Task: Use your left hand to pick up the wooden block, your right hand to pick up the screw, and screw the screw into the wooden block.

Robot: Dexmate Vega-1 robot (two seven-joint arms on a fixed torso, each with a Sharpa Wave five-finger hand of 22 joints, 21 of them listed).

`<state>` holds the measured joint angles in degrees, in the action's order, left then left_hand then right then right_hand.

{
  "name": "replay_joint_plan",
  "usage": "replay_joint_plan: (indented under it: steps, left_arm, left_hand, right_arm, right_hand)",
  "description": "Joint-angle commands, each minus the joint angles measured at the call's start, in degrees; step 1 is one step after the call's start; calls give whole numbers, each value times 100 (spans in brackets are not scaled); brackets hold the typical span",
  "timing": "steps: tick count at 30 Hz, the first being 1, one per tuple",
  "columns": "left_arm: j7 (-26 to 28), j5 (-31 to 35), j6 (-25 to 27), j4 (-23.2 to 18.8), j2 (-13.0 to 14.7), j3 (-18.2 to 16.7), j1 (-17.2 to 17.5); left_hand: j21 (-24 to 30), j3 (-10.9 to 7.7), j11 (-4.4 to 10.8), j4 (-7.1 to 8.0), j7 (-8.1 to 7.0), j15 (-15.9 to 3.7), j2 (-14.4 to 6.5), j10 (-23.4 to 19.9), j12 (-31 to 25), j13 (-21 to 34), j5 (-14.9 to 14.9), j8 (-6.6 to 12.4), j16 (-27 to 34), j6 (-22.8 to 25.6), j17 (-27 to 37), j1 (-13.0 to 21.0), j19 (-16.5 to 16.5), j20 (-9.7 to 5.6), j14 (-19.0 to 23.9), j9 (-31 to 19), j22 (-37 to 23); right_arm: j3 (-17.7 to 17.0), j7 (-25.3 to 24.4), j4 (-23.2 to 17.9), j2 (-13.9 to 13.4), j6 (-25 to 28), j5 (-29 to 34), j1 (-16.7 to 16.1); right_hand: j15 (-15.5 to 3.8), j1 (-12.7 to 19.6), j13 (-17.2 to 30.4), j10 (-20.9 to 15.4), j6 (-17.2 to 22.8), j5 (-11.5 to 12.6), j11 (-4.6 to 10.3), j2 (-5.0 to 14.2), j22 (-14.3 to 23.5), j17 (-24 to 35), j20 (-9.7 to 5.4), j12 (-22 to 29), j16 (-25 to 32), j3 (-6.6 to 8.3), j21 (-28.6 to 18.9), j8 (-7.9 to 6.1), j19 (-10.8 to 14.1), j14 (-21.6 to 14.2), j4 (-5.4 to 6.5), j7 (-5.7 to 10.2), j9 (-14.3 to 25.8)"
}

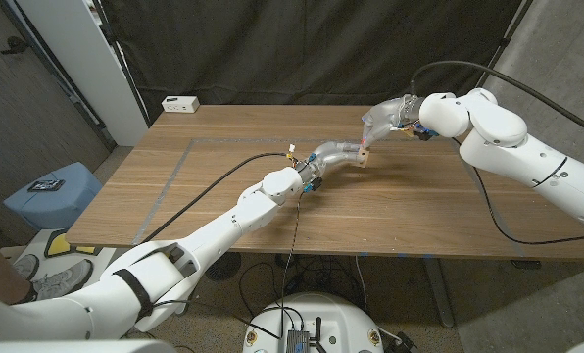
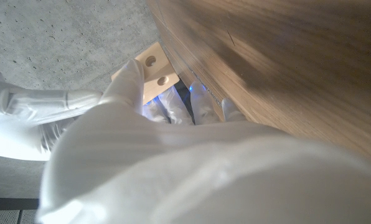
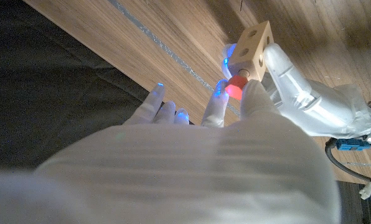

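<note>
Above the table's middle, my left hand [image 1: 333,155] grips the small pale wooden block [image 1: 363,158]. In the left wrist view the block [image 2: 155,71] shows two round holes beyond my left hand [image 2: 173,155]. My right hand [image 1: 385,120] comes down on the block from the far right. In the right wrist view my right hand [image 3: 204,143] pinches a red-headed screw [image 3: 237,86] between its fingertips. The screw's head sits a little off one face of the block [image 3: 254,42]. My left hand [image 3: 310,102] holds the block from the other side.
A white box [image 1: 179,103] lies at the table's far left corner. Grey tape lines [image 1: 179,169] mark a rectangle on the wooden table [image 1: 439,211]. A black cable [image 1: 228,175] runs along my left arm. A blue stool [image 1: 55,191] stands on the floor beside the table.
</note>
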<state>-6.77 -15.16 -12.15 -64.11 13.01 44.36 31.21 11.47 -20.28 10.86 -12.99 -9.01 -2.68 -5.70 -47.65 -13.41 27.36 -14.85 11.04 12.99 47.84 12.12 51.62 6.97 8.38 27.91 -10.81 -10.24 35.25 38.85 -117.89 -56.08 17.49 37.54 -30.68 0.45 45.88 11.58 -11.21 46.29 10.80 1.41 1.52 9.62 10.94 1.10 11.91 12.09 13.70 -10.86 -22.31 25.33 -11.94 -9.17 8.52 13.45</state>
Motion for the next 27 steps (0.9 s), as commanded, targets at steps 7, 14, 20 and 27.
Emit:
replay_joint_plan:
  steps: [7,14,20,27]
  left_arm:
    - [-16,-8,6,0,-4,6,-8]
    - [-18,-9,7,-7,-1,7,-3]
    - [-17,-13,3,-2,-5,5,-2]
    - [-21,-18,5,7,-9,6,-1]
  left_hand:
    - [48,-433,5,400,103,-234,-131,-48,-22,171,-60,28,49,153,13,-85,29,3,19,-25,-34]
    - [48,-433,5,391,102,-232,-122,-47,-22,171,-59,33,51,167,11,-80,31,-2,22,-25,-34]
    - [48,-436,6,394,114,-228,-133,-51,-22,167,-59,29,53,156,14,-80,30,-1,19,-25,-34]
    - [48,-436,10,388,110,-236,-123,-57,-25,167,-59,31,54,161,11,-78,30,-9,24,-25,-34]
  right_arm:
    - [2,-186,4,24,40,64,-61]
    - [28,-259,-32,31,100,246,-104]
    - [42,-300,-23,54,116,349,-131]
    - [51,-312,-23,84,135,431,-157]
  right_hand:
    - [-129,115,2,-285,355,-14,57,10,0,12,-77,68,82,48,-80,-149,250,-211,30,-92,0]
    - [-235,88,-4,-476,637,-18,89,12,-1,14,-167,97,122,26,-94,-242,397,-373,59,-161,-19]
    - [-303,26,-8,-615,757,-20,122,11,0,18,-215,118,148,-4,-100,-272,489,-477,95,-188,-34]
    - [-384,-37,-11,-735,923,-17,128,8,0,20,-254,128,168,-35,-99,-316,568,-576,124,-221,-52]
